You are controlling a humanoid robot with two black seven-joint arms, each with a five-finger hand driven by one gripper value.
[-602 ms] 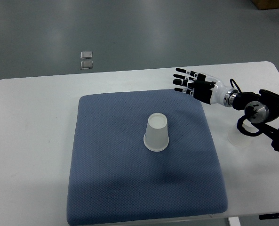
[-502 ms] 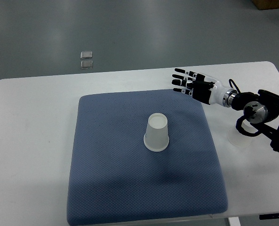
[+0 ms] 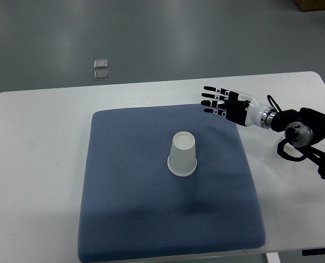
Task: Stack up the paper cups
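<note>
A white paper cup [image 3: 183, 154] stands upside down near the middle of the blue mat [image 3: 129, 208]. My right hand [image 3: 219, 102] hovers over the mat's far right corner, fingers spread flat and holding nothing, up and to the right of the cup and well apart from it. A second pale cup [image 3: 278, 159] shows on the white table right of the mat, partly hidden behind my right forearm. The left arm is out of view.
The white table [image 3: 36, 164] runs around the mat on all but the near side. Two small clear squares [image 3: 101, 69] lie on the grey floor beyond the table's far edge.
My right hand has shifted slightly down and to the right along the mat's far right corner, fingers still spread. The cup on the mat has not moved.
</note>
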